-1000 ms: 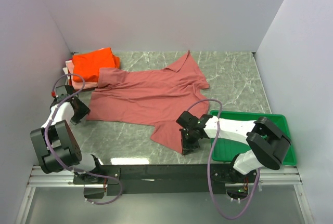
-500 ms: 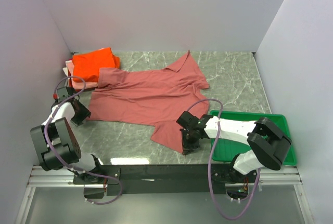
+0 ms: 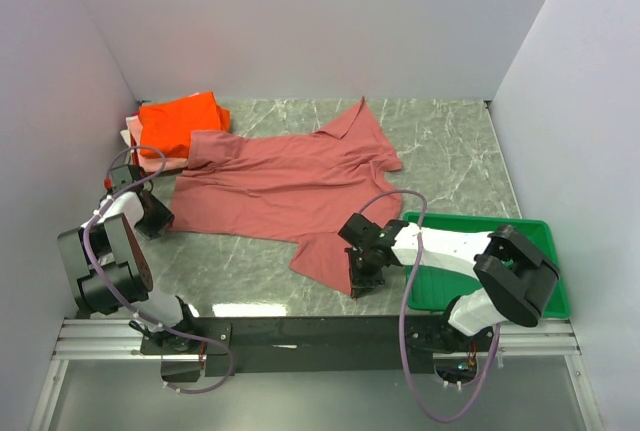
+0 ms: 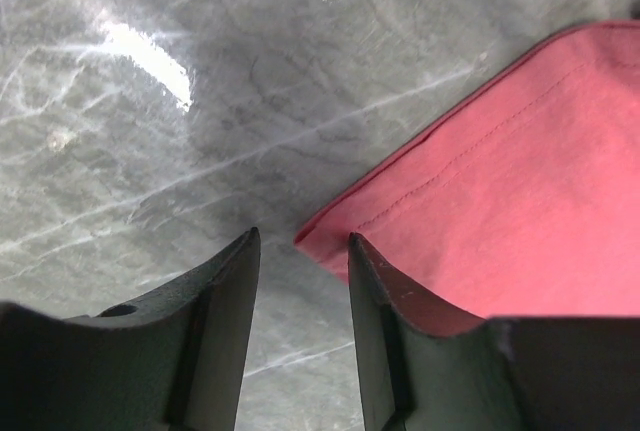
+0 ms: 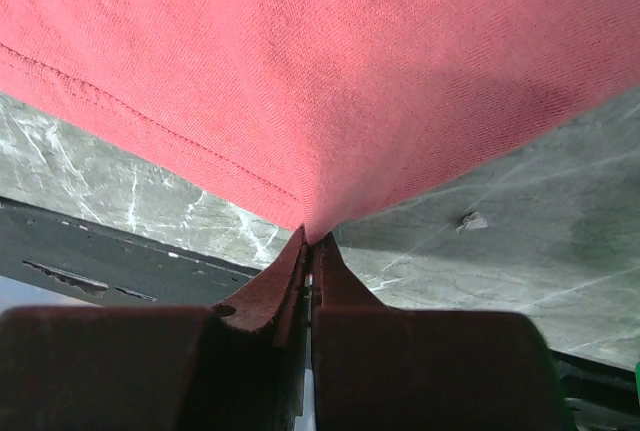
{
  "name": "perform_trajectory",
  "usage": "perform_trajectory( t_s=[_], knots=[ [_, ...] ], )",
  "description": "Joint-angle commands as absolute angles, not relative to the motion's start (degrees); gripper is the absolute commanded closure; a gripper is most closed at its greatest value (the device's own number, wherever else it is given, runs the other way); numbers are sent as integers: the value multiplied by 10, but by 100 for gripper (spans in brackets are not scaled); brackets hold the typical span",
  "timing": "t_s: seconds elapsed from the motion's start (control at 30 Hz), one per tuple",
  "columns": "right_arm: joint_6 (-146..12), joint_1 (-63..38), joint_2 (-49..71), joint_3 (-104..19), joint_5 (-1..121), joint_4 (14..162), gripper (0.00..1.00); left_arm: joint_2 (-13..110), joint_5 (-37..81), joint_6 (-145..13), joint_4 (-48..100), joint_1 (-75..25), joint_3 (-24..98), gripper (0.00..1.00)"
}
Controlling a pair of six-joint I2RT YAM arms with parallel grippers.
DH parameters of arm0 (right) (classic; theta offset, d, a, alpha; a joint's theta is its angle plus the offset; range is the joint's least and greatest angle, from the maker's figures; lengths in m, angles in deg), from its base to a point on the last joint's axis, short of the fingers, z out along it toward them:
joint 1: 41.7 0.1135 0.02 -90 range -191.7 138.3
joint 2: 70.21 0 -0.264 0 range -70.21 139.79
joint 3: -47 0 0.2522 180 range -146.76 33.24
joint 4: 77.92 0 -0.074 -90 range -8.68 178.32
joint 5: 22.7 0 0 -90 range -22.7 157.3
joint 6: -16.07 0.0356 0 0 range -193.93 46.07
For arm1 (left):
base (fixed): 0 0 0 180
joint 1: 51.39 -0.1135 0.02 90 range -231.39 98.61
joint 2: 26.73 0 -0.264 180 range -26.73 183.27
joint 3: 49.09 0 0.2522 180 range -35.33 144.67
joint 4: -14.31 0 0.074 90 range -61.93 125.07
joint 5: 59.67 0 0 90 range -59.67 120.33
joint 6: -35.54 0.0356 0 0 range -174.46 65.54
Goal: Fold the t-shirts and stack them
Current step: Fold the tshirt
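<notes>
A large brick-red t-shirt lies spread across the middle of the marble table. A bright orange shirt sits on pale pink and white ones at the back left. My left gripper is open, low over the table, straddling the red shirt's left corner; nothing is held. My right gripper is shut on the red shirt's near corner, with the cloth pinched between the jaws near the table's front edge.
A green plastic tray stands at the front right, under my right arm. White walls close in the left, back and right sides. The black front rail runs just below the right gripper.
My left gripper has come down slightly beside the shirt's left corner. The right gripper and the shirt have not visibly moved.
</notes>
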State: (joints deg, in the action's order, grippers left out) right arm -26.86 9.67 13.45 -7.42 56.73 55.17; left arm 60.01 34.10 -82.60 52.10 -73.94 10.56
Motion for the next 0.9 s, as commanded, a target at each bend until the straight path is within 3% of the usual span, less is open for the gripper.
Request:
perform_trajectory(
  t_s=[0.0,0.2,0.47,0.7,0.8,0.87],
  knots=[
    [-276,100,156,-76,589,538,100,612,331,-823,498,-741,126,54],
    [-276,100,164,-82,587,536,100,635,322,-821,492,-740,128,57],
    [-279,100,172,-89,587,533,100,643,316,-820,485,-738,115,72],
    [-280,100,172,-86,586,533,100,630,308,-817,488,-735,102,79],
    [-280,99,172,-86,586,534,100,623,296,-811,493,-735,95,87],
    [-280,100,171,-85,586,534,100,616,298,-809,504,-734,95,99]
  ],
)
